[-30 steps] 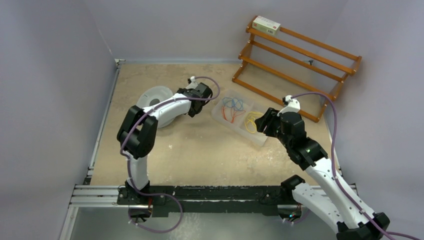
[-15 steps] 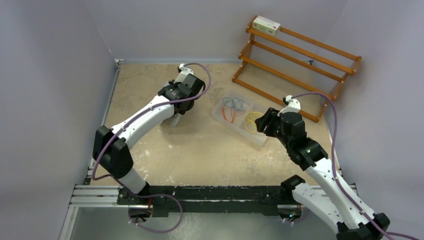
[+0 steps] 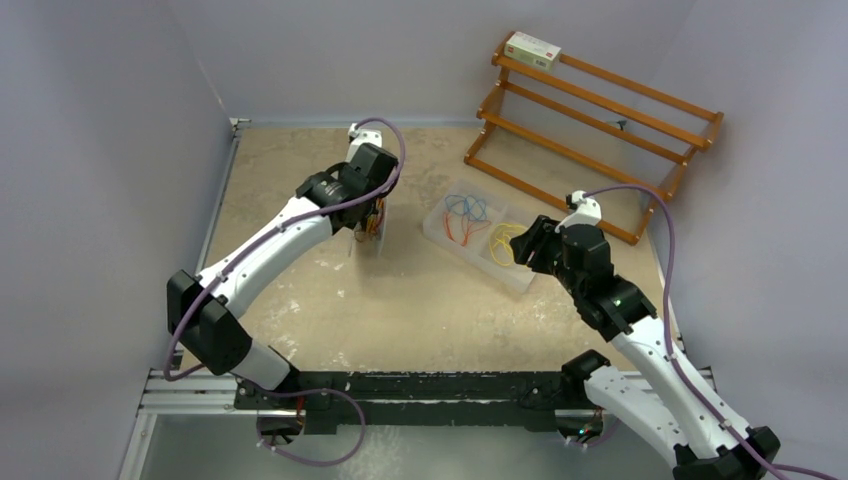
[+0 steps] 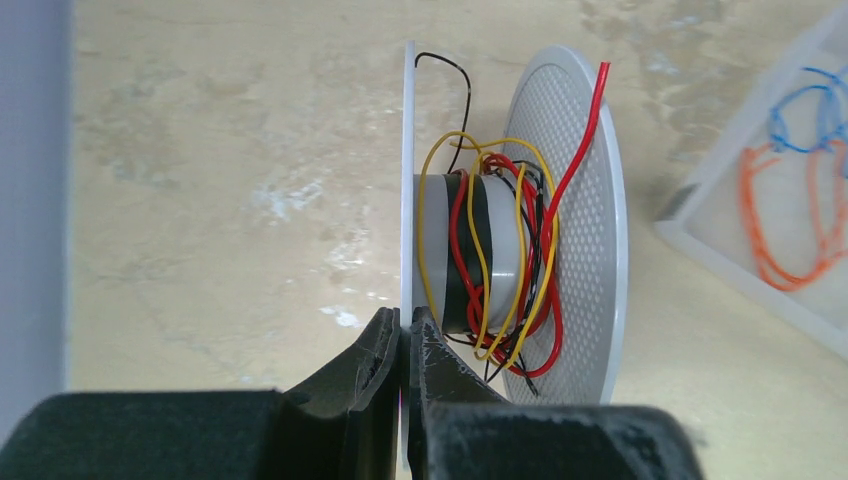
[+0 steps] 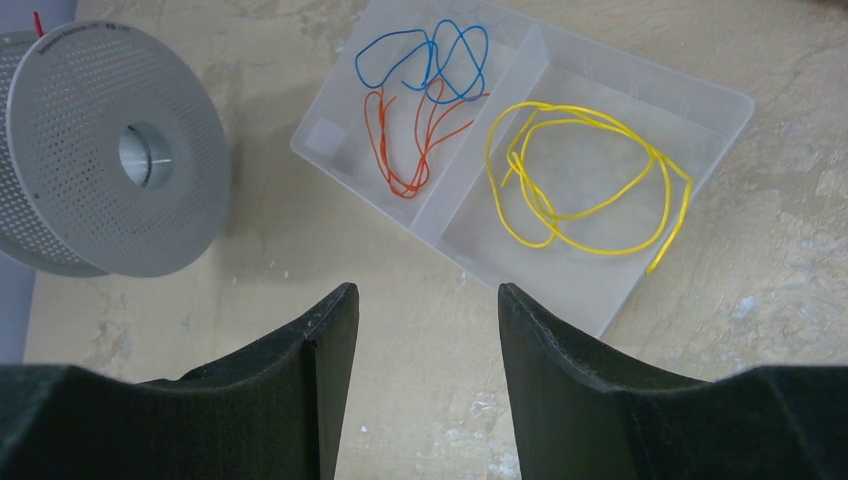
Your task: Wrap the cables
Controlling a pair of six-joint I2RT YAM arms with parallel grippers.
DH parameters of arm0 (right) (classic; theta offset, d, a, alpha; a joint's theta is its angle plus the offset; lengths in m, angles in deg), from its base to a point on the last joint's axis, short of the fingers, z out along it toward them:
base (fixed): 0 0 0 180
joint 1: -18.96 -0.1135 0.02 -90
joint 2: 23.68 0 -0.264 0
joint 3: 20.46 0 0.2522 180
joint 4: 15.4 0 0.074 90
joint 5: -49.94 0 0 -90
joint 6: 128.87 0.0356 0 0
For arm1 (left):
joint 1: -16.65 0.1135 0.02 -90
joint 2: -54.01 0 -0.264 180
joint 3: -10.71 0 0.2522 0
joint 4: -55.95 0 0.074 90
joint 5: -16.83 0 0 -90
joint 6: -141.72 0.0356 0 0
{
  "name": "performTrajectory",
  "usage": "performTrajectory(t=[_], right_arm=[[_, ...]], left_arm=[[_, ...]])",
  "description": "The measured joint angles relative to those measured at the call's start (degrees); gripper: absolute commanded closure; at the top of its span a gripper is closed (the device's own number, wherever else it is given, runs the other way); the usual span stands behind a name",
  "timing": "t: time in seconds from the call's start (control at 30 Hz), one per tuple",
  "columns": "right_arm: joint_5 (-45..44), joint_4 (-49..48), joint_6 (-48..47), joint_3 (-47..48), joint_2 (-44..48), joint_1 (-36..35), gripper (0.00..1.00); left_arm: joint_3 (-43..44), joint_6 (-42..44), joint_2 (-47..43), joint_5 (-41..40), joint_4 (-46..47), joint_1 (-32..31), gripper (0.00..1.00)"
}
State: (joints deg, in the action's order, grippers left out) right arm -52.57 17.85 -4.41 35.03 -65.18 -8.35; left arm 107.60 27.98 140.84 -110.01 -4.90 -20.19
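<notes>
Cables [image 5: 600,118] first: bright yellow, lying in a loose tangle of loops in one compartment of the clear tray [image 5: 745,100], well apart from both grippers. More yellow strands [image 4: 421,240] looped slackly round the hub of the spool.

Now down the sizes. Sandy table [image 3: 420,300] under everything. Wooden rack [image 3: 600,110] at the far right, small box [image 3: 532,50] up on its top rail. Left arm [image 3: 270,245] stretched far out across the table. Right arm [image 3: 620,300] bent over towards the tray's near side.

Spool [image 4: 590,250] up on edge, axis level, perforated flange facing the tray. Left gripper [image 4: 403,335] clamped right down on the thin rim of the other flange, one finger either side, no gap to speak of. Right gripper [image 5: 428,300] hanging about half open over bare table just short of the tray, nothing between the fingers.

Smaller now. In the tray's second compartment, blue wire [image 5: 398,33] and orange wire [image 5: 403,192], overlapping. On the hub, red wire [image 4: 598,100] and black wire [image 4: 445,62] tangled in with the yellow, one red end poking up past the perforated flange.
</notes>
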Motion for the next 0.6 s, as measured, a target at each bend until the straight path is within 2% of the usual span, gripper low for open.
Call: performTrajectory(t=[0.3,0.6], right_arm=[[-0.02,0.02,-0.02,0.0,0.0,0.0,0.44],[0.0,0.37,-0.04,0.0,0.17,0.0,0.44]], left_arm=[[-2.25,-5.99,-2.08,10.16,5.2,0.0,1.0],[-4.66,-9.25,-2.12,13.66,11.47,-0.07,1.0]])
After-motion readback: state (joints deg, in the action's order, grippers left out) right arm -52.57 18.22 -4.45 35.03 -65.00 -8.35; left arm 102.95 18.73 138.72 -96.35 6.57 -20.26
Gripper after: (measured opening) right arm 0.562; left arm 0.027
